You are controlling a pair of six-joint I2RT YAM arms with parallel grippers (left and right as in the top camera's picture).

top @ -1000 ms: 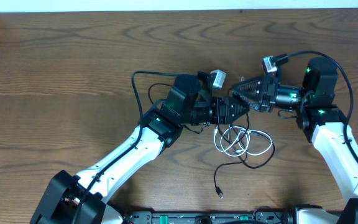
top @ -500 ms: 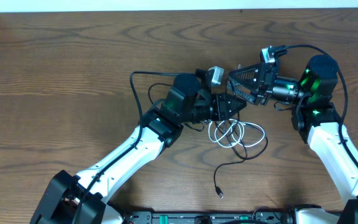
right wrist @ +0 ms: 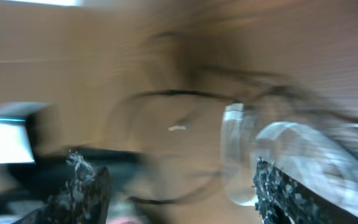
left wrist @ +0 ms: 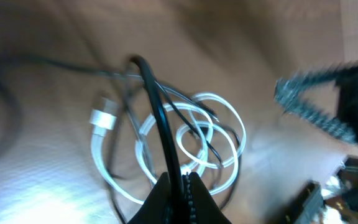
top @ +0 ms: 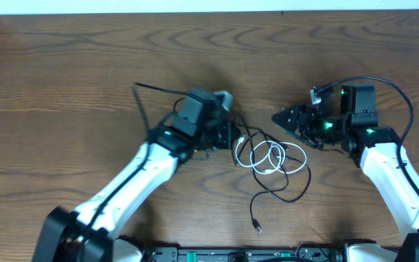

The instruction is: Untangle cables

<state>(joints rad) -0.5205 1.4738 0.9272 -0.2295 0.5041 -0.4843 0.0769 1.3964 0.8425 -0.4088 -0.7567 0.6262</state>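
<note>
My left gripper (left wrist: 178, 186) is pinched shut on the black cable (left wrist: 157, 112), which runs up out of the closed fingertips and across the loops of the white cable (left wrist: 211, 96). Both lie in one loose knot on the wooden table (top: 64, 73), between the two arms. The black cable's plug (top: 257, 226) trails out toward the robot's side, and the white plug (left wrist: 104, 118) sits off to one side of the coils. My right gripper (top: 282, 116) hangs just beside the knot, jaws apart and nothing in them. I judge both cords light, limp and a little springy. They will slide and drag each other rather than hold shape, and so thin a cord can slip out of a pinch. I would take the white one on a bare outer loop, away from the crossings, and pull gently so the plugs do not snag.
</note>
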